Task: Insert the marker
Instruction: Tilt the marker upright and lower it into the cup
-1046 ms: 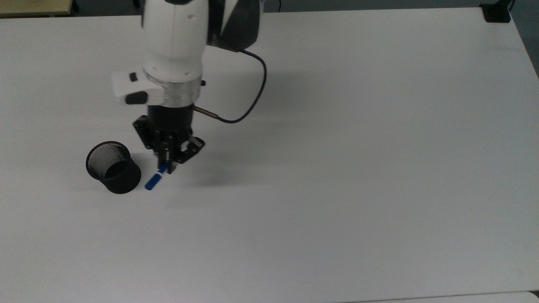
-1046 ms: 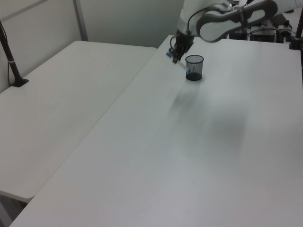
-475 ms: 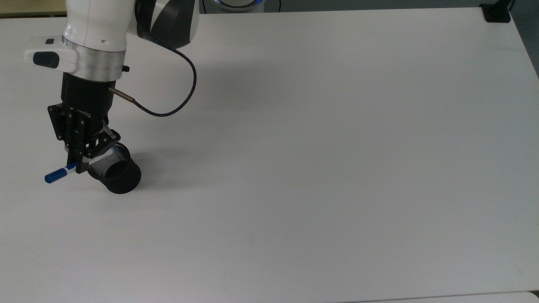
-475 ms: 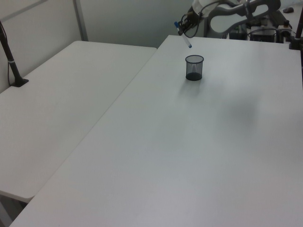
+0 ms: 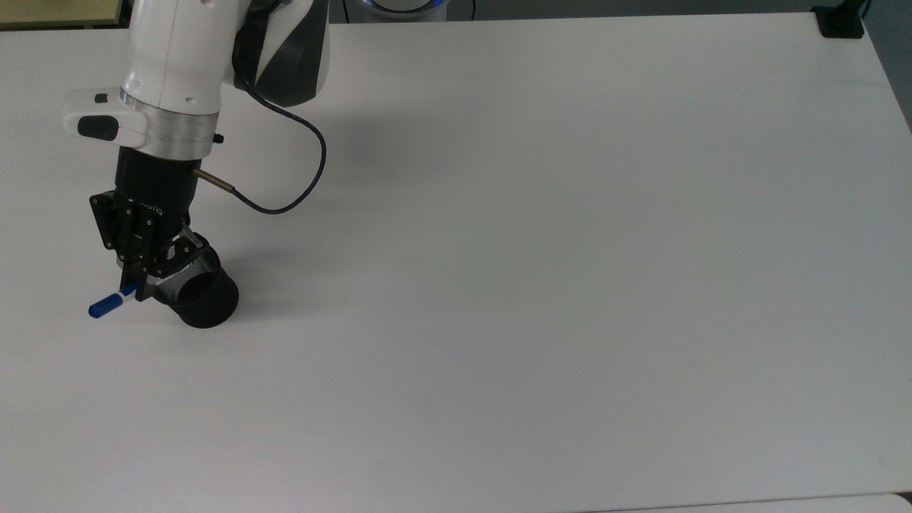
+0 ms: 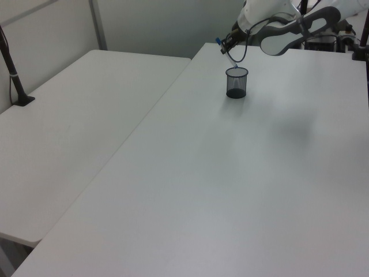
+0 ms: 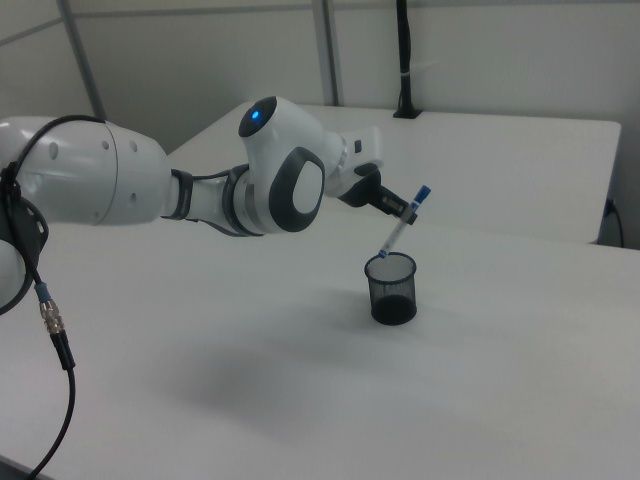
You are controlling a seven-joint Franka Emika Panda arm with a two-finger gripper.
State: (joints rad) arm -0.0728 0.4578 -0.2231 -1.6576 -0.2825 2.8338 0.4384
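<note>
A broad white counter (image 5: 541,285) fills the scene, with a second white counter (image 6: 75,127) standing beside it at the left view's left and pale partition walls behind. A black mesh cup (image 5: 194,291) stands upright on the first counter, open end up. The white robot arm (image 7: 200,190) reaches out above it, a dark cable (image 5: 285,185) looping from its wrist. Its fingers (image 5: 135,283) are closed on the marker (image 7: 401,224), pinching the white barrel partway along. The marker is held in the air, tilted, well off upright. In the right view its blue cap sticks up and out beyond the fingers, while the lower end slopes down from them to a spot just over the rim of the cup. In the top view the blue cap points out past the fingers toward the top view's left, and the cup sits just on the other side of the fingers, partly covered by them.
</note>
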